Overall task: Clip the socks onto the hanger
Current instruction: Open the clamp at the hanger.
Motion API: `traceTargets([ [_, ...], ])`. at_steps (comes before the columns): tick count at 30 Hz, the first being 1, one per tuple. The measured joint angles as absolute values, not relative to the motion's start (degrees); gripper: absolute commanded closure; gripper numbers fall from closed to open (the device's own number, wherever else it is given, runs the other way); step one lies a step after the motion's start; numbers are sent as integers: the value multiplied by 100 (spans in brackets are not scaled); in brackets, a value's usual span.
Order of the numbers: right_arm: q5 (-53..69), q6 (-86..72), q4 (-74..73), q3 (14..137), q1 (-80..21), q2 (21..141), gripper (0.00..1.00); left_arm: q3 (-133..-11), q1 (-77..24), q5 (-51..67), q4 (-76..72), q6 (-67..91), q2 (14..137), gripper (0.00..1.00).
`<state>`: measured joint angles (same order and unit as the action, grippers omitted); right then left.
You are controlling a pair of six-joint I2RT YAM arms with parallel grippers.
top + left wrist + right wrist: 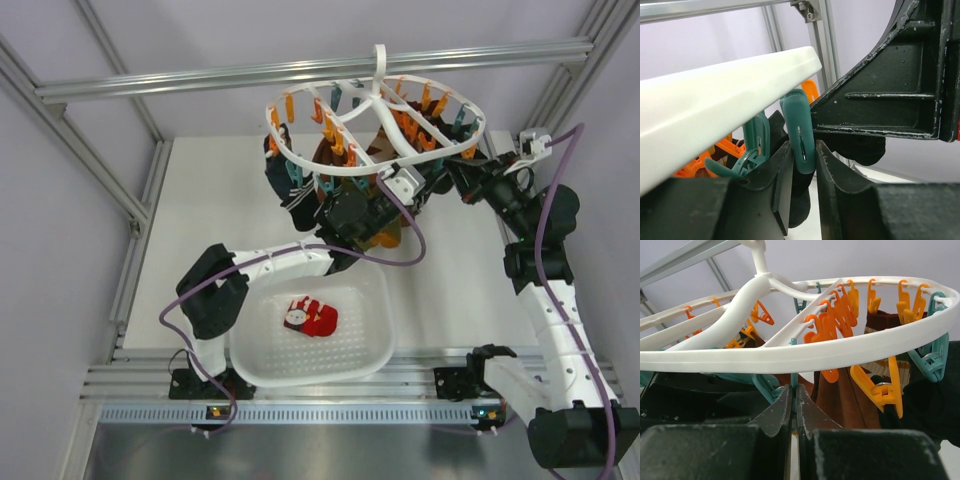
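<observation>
Nearest us, at the table's 6 o'clock edge, the white basket holds the red socks, bundled together. Farther in, toward 12 o'clock, our left gripper pinches a teal clip hanging under the ring of the hanger. Our right gripper, close beside the left one, has its fingers pressed together just beneath that ring.

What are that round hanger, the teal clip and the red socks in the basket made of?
Hanger: smooth, slightly glossy white plastic, judging by its moulded ridges. Teal clip: likely plastic too, with what looks like a metal spring glinting inside. Red socks: soft knitted fabric, crumpled; fibre unclear. Basket: white perforated plastic, probably.
</observation>
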<state>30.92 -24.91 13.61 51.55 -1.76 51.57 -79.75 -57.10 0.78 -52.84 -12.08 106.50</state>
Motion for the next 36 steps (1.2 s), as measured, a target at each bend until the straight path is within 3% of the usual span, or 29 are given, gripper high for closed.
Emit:
traceTargets([
  [3, 3094, -2517, 1378, 5155, -176, 5164, 96, -7994, -5697, 54, -5269, -1188, 10650, 81],
  [7, 3225, -2451, 1369, 5155, -176, 5148, 69, -7994, -5695, 25, -5258, -1190, 10650, 88],
  [9, 3242, -2296, 1382, 5146, -152, 5103, 65, -7994, -5688, 32, -5266, -1190, 10650, 93],
  [17, 3691, -2049, 1922, 4915, -172, 4880, 62, -7996, -5680, 45, -5229, -1188, 10650, 98],
  [21, 3988, -2097, 2357, 4840, -172, 5092, 56, -7996, -5677, 56, -5227, -1188, 10650, 98],
  [28, 4066, -2102, 2711, 4829, -169, 5336, 63, -7996, -5640, 43, -5205, -1190, 10650, 98],
  [36, 3968, -2156, 3159, 4746, -176, 5415, 62, -7996, -5645, 113, -5190, -1146, 10650, 98],
])
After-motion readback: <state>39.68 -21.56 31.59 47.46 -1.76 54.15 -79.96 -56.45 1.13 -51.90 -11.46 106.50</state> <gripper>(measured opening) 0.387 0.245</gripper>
